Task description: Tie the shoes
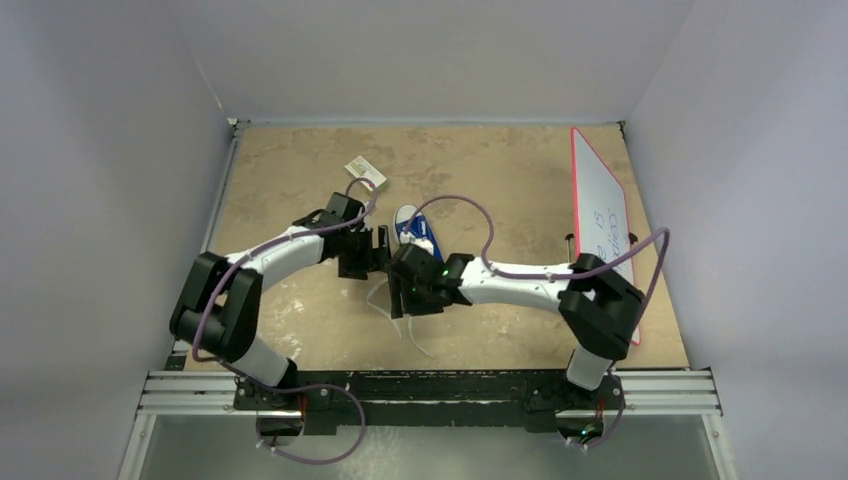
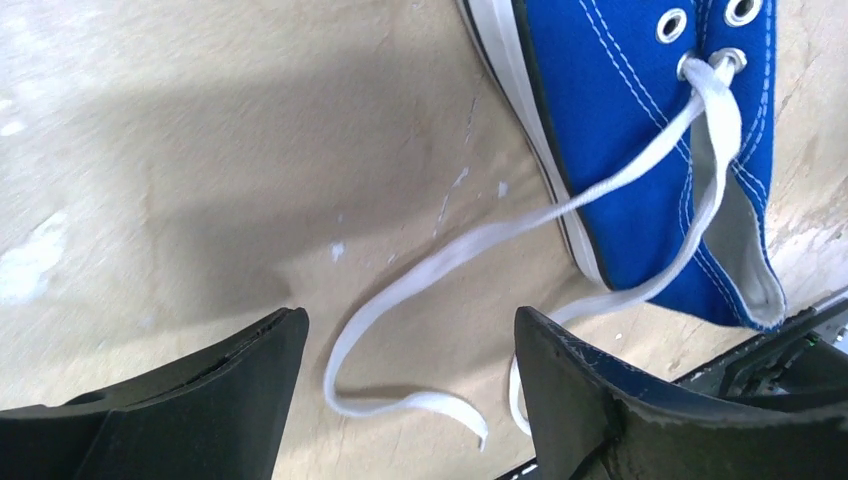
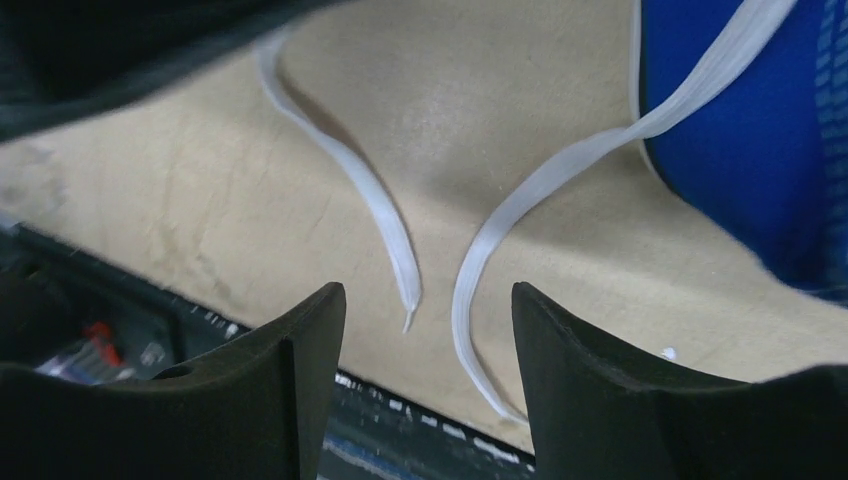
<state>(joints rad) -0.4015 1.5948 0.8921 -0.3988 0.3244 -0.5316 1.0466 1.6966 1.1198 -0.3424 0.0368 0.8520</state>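
The blue sneaker point(image 1: 417, 231) with white toe cap lies mid-table, toe pointing away; it also shows in the left wrist view point(image 2: 640, 140) and the right wrist view point(image 3: 740, 150). Its white laces point(image 1: 385, 300) trail loose toward the near edge. My left gripper point(image 1: 378, 250) is open just left of the shoe, above a curled lace point(image 2: 400, 300). My right gripper point(image 1: 405, 290) is open just near of the shoe, above two lace ends point(image 3: 480, 260). Neither holds anything.
A small white box lies at the back left of the shoe. A whiteboard with a red border point(image 1: 603, 220) lies at the right. The table's dark near edge point(image 3: 400, 420) lies nearer than the right gripper.
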